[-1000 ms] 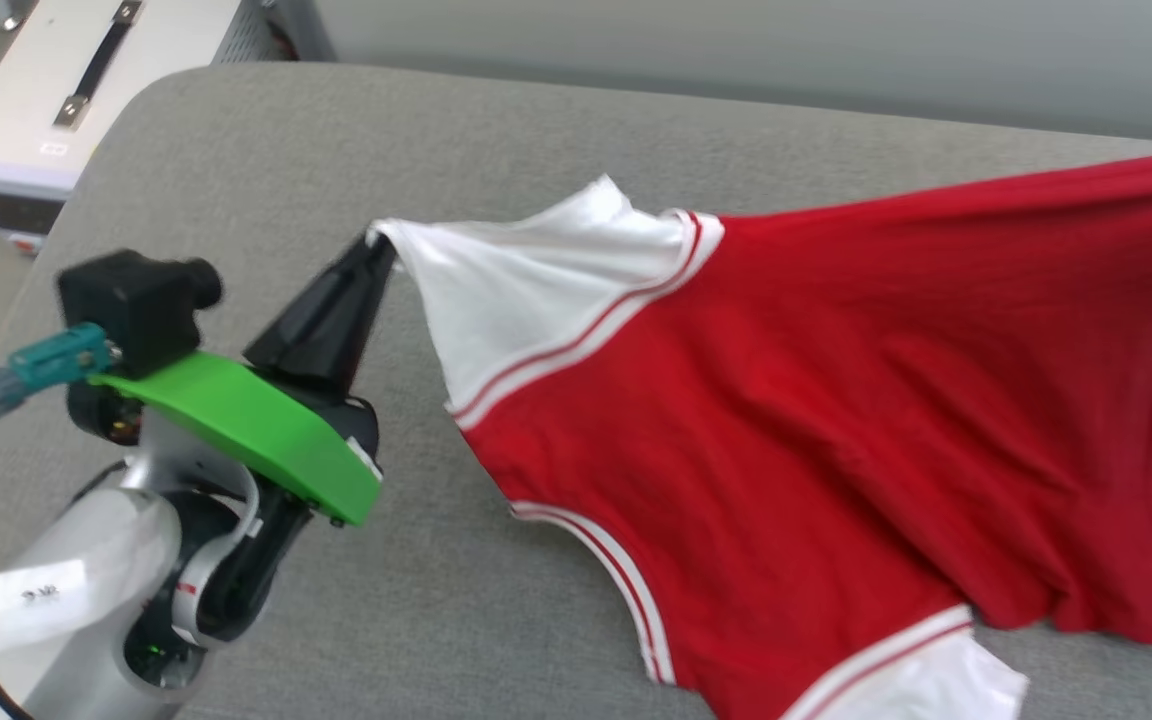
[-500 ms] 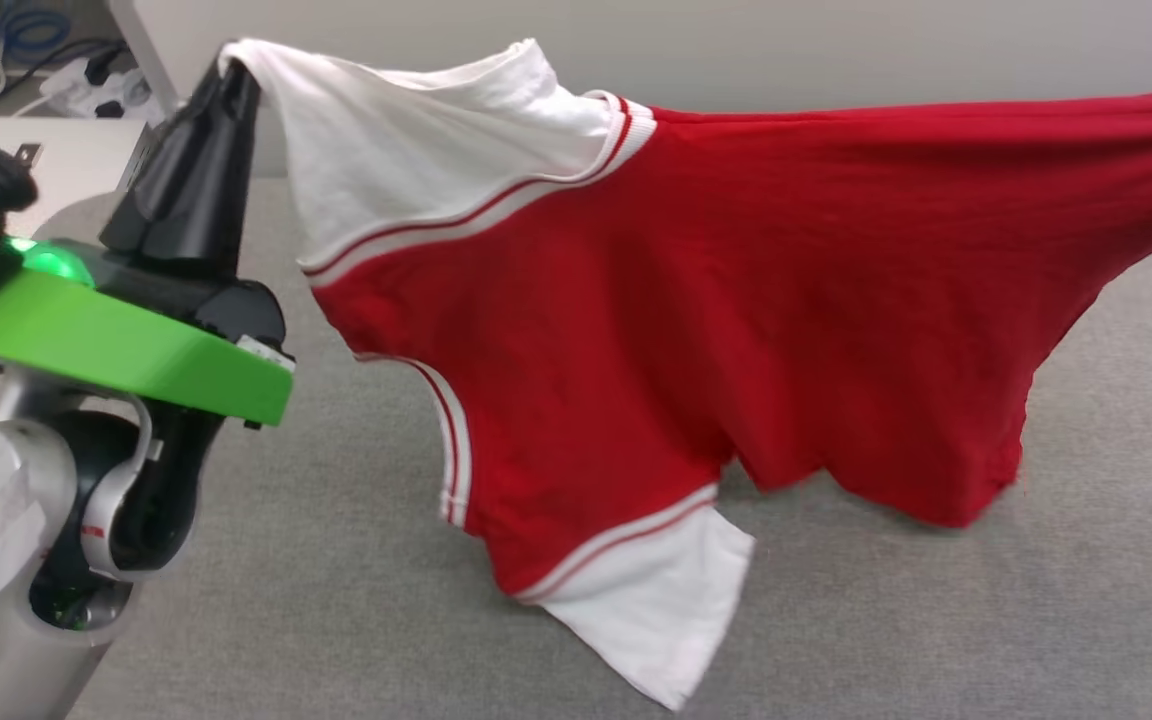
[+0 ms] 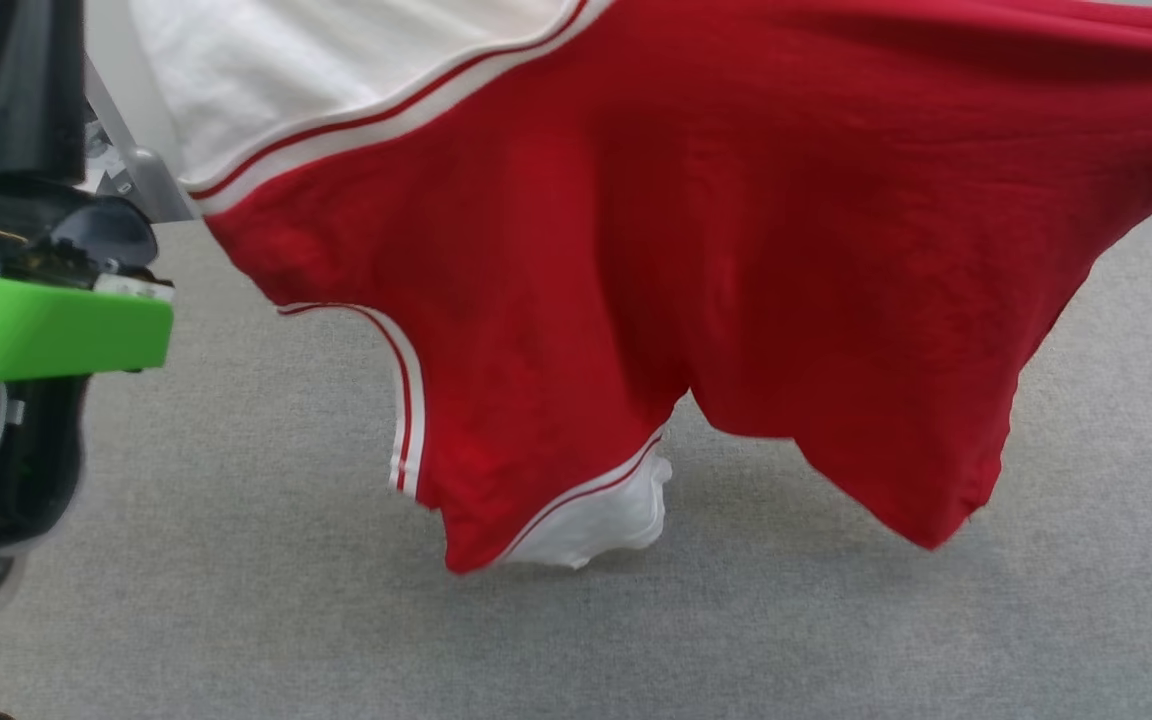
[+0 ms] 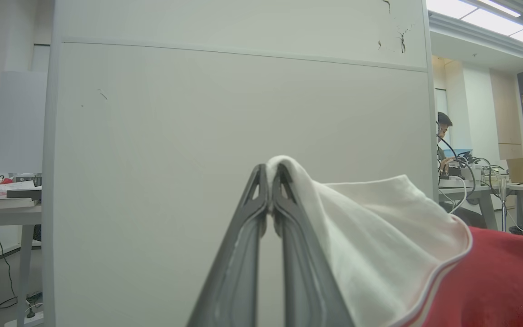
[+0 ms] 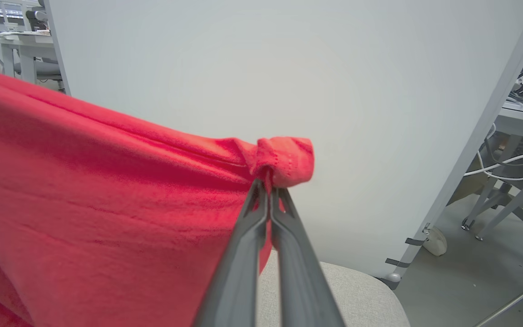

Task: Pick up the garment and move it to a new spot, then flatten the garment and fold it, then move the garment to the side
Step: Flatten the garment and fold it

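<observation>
The left gripper (image 4: 268, 170) is clamped tight on the garment (image 3: 686, 250). Its two dark fingers meet at the tips with the edge of a white sleeve (image 4: 370, 227) pinched between them. The sleeve drapes over the fingertips and falls away to that gripper's right, where a striped trim leads into the red body. In the head view the left wrist stands at the left edge under a green cover (image 3: 36, 325), with its fingers running up past the top of the frame.

The right gripper (image 5: 268, 184) is closed just as firmly on a bunched red corner (image 5: 284, 161) of the cloth. The corner rolls over the fingertips, and the red fabric spreads taut from there to that gripper's left. Both sets of fingers point toward a white partition (image 5: 243, 68) beyond their tips.

The shirt hangs stretched between the two grips, raised off a grey padded surface (image 3: 236, 600). Below the hands its collar trim (image 3: 406, 400) curves down. A crumpled white lower sleeve (image 3: 596, 520) and a red fold (image 3: 916, 480) hang lowest, close over the pad; whether they touch it cannot be told.

Past the partition on the left gripper's right, a person (image 4: 443, 131) sits at a far desk with cables on it. Well off to that gripper's left stands another table (image 4: 2, 211) carrying papers.
</observation>
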Robot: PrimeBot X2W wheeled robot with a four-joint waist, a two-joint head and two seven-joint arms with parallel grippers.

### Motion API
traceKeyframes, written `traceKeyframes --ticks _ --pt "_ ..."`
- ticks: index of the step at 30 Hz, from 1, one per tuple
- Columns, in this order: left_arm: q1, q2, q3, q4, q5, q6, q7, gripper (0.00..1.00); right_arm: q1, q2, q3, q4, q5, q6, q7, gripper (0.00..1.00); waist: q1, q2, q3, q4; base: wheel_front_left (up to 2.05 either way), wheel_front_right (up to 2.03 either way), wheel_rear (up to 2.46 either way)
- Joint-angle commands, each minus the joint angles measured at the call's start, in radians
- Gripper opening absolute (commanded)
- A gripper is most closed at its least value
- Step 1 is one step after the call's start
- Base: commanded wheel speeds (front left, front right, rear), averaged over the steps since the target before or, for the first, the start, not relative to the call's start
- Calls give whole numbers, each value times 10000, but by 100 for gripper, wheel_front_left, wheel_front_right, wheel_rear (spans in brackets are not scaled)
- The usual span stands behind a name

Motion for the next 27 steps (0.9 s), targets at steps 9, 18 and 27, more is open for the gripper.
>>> traceKeyframes --ticks 9,18,27 --pt "-1920 973 -62 574 292 -586 1169 0 -1454 29 116 443 -820 -19 -1290 0 0 0 1226 -282 0 0 0" --pt "-4224 977 -136 1750 395 -1374 1718 0 -3245 10 559 1336 -1221 -19 -2466 0 0 0 3196 -437 0 0 0" --pt "-7389 741 -324 4222 978 -2491 1775 0 -6656 502 1613 3426 -1839 -19 -3678 0 0 0 5291 -645 0 0 0"
